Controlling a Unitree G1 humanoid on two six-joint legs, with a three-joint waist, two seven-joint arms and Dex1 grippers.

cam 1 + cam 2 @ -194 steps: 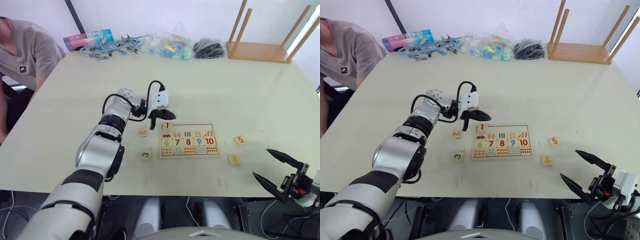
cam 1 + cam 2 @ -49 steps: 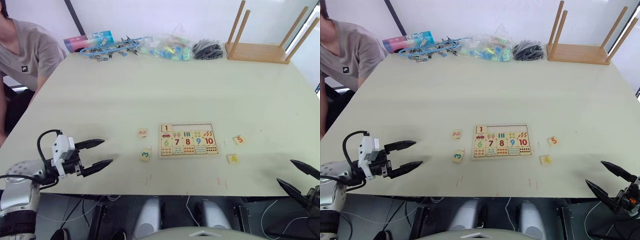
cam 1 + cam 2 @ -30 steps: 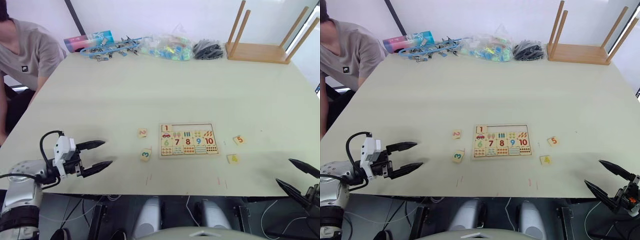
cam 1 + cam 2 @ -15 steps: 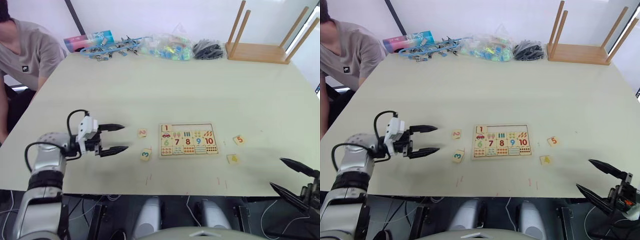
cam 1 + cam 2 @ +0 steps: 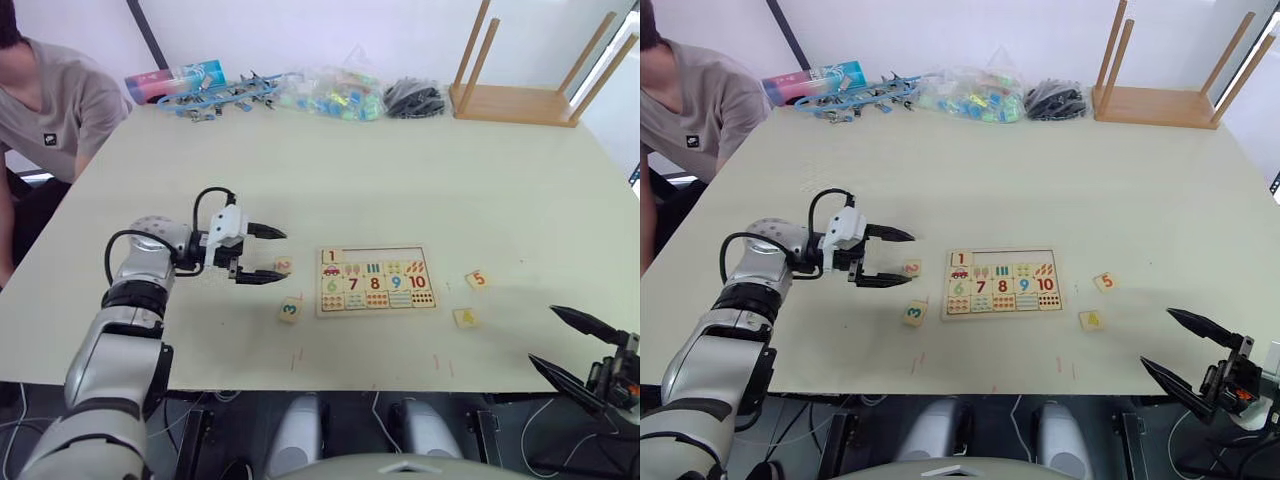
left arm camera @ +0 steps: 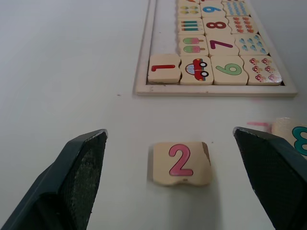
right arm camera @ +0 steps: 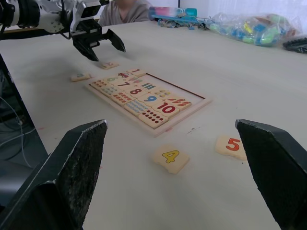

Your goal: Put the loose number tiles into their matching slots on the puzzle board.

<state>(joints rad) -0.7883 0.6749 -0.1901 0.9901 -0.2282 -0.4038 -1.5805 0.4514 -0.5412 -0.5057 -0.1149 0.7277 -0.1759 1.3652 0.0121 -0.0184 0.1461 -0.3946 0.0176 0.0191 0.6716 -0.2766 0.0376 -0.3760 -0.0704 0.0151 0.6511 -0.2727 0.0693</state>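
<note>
Left claw (image 5: pixel 262 254) spread wide beside pink 2 tile (image 5: pixel 284 266), left of puzzle board (image 5: pixel 377 281).
Counter (image 5: pixel 400 170) mostly bare around board (clutter along far edge). Four loose tiles: 2, 3 (image 5: pixel 290 310) left; 4 (image 5: pixel 465 318), 5 (image 5: pixel 478 279) right. Tile 1 (image 5: pixel 332 256) seated in top row; remaining slots (image 5: pixel 385 255) in that row bare. Right claw (image 5: pixel 570 345) open, over counter's near right corner.

A wooden stool (image 5: pixel 520 95) was laid upside down at the table's (image 5: pixel 400 170) far right corner. Along the far edge were seen a pile of black clips (image 5: pixel 415 98), a clear bag w/ coloured bits (image 5: pixel 330 92), blue clips (image 5: pixel 225 95) & a pink-blue tube (image 5: pixel 172 78). A person in a grey shirt (image 5: pixel 45 95) was seated at the left.
</note>
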